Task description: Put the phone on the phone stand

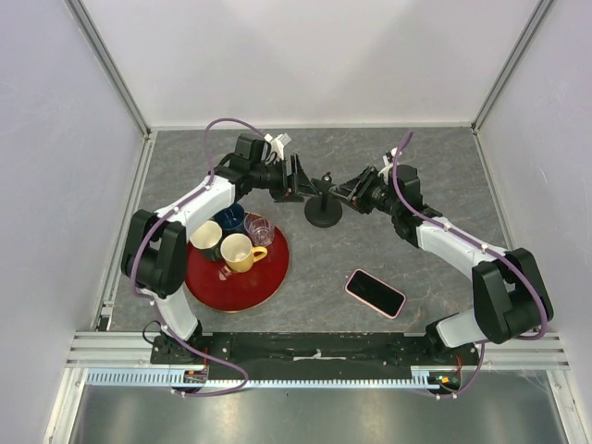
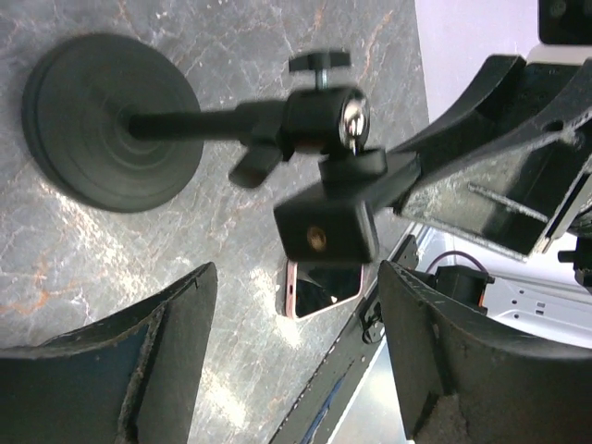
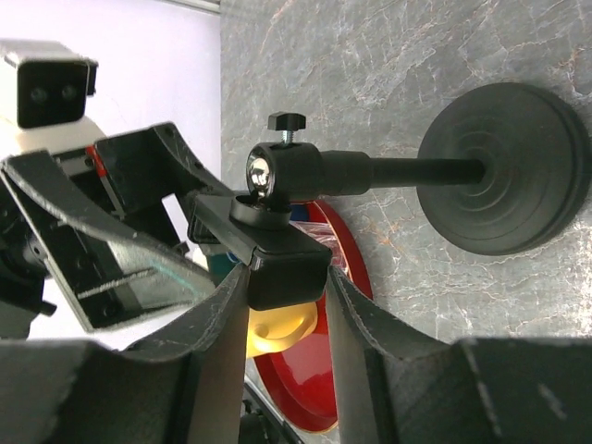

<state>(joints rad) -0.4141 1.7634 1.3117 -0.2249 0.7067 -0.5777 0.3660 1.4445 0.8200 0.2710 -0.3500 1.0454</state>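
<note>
The phone stand [image 1: 323, 215] stands mid-table on its round black base [image 2: 111, 120], post upright. My right gripper [image 3: 287, 287] is shut on the stand's black clamp head [image 3: 289, 264], one finger pressed on each side. From the other side, my left gripper [image 2: 296, 277] is open, and the clamp head [image 2: 326, 231] sits just beyond its fingertips, untouched. The phone [image 1: 376, 292], with a black screen and pink rim, lies flat on the table near the front right, away from both grippers. One end of the phone [image 2: 319, 289] also shows past the clamp head.
A red round tray [image 1: 239, 277] at the front left carries a yellow mug [image 1: 242, 252], a cream mug [image 1: 205, 239], a dark blue cup [image 1: 229, 219] and a clear glass [image 1: 259, 228]. Frame walls enclose the table's sides and back.
</note>
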